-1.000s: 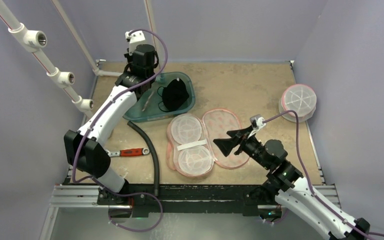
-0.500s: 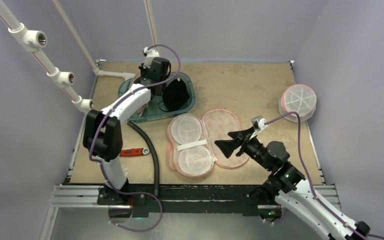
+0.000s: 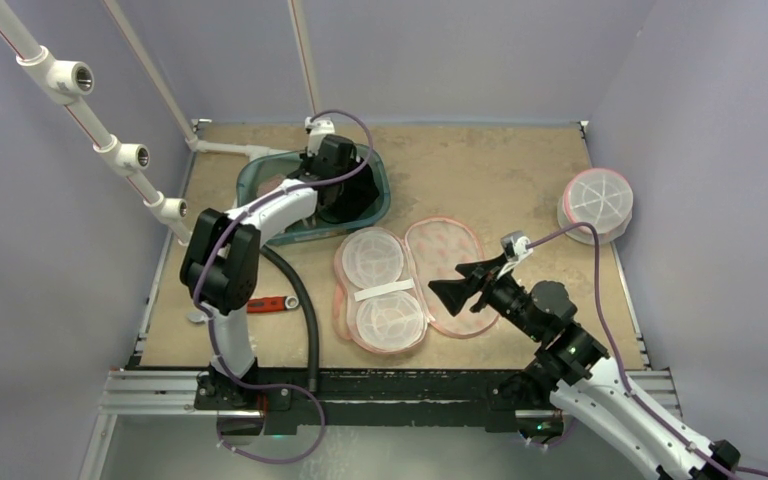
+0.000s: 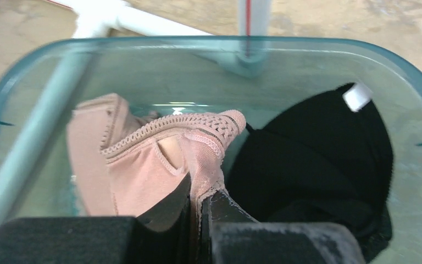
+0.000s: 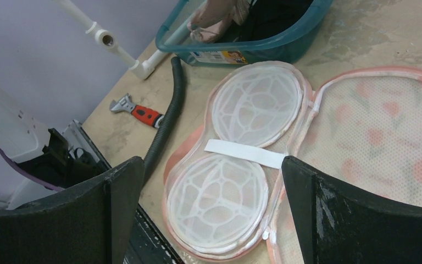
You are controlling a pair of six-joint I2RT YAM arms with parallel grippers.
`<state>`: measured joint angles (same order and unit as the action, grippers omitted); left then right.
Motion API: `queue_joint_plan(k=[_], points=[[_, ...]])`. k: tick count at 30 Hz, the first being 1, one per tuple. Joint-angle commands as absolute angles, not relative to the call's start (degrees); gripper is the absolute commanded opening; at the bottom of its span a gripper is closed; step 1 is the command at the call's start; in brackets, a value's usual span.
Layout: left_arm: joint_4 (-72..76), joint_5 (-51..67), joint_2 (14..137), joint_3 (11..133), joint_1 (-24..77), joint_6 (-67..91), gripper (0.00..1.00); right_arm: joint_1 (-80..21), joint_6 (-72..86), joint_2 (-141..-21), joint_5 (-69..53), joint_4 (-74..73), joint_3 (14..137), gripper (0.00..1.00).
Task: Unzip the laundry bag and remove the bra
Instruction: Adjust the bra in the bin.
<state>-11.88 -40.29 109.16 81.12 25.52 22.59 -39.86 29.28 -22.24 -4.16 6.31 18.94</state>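
Observation:
The pink laundry bag (image 3: 408, 282) lies unzipped and spread open at mid-table, white domed cages (image 5: 242, 110) on its left half and a mesh flap (image 5: 384, 137) on its right. My left gripper (image 4: 200, 198) is shut on the lace edge of a pink bra (image 4: 137, 170) and hangs it inside the teal bin (image 4: 307, 44). A black bra (image 4: 318, 159) lies in the bin to its right. From above, that left gripper (image 3: 332, 178) covers the bin (image 3: 382, 195). My right gripper (image 3: 455, 290) hovers open over the bag's near right side, nothing between its fingers (image 5: 115, 203).
A red-handled wrench (image 3: 265, 303) and a black ribbed hose (image 3: 300, 295) lie left of the bag. A second round mesh bag (image 3: 596, 205) sits at the right edge. White pipes (image 3: 110, 140) run along the left wall.
The left arm has swung right and come down over the teal bin. The right arm has barely moved.

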Motion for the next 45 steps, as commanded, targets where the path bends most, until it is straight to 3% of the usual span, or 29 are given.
queue_joint_plan(k=[1, 5, 7, 12, 13, 15, 22, 24, 28, 31, 36, 45], points=[[-3.2, -34.4, 106.8, 77.5, 26.6, 26.2, 0.01, -40.1, 28.1, -22.6, -3.6, 7.9, 18.8, 0.98], [3.6, -30.8, 105.8, 74.1, 27.0, 26.8, 0.05, -40.1, 28.1, -22.8, -3.5, 8.0, 18.9, 0.98], [6.4, -28.7, 105.1, 72.0, 27.2, 26.9, 0.12, -40.1, 28.1, -23.0, -3.4, 8.0, 18.9, 0.98], [5.1, -26.4, 102.7, 72.1, 27.3, 27.2, 0.51, -40.1, 28.0, -23.5, -3.5, 8.3, 19.0, 0.98], [4.3, -26.4, 101.7, 72.2, 27.4, 27.0, 0.65, -40.1, 28.0, -23.6, -3.6, 8.4, 19.0, 0.98], [2.1, -27.0, 99.2, 72.5, 27.4, 26.3, 0.74, -40.1, 28.0, -23.6, -3.6, 8.6, 19.0, 0.98], [-4.3, -32.0, 87.8, 69.7, 27.4, 24.8, 0.77, -40.1, 28.0, -23.6, -3.9, 9.3, 18.6, 0.98], [-4.9, -33.6, 86.1, 68.0, 27.3, 25.1, 0.67, -40.1, 28.1, -23.5, -4.0, 9.6, 18.4, 0.98], [-5.8, -33.1, 87.8, 66.2, 26.9, 26.2, 0.33, -40.1, 28.3, -23.6, -3.9, 9.6, 18.2, 0.98], [-3.9, -30.2, 88.1, 64.2, 26.9, 28.4, 0.22, -40.1, 28.4, -23.2, -2.8, 8.3, 18.8, 0.98], [6.4, -25.6, 78.2, 54.5, 31.7, 29.5, 0.30, -40.1, 32.3, -21.7, 3.8, 4.1, 19.3, 0.98], [0.8, -35.0, 67.5, 45.2, 56.1, 35.6, 0.51, -40.0, 42.0, -31.8, 22.1, 0.1, 19.8, 0.97]])
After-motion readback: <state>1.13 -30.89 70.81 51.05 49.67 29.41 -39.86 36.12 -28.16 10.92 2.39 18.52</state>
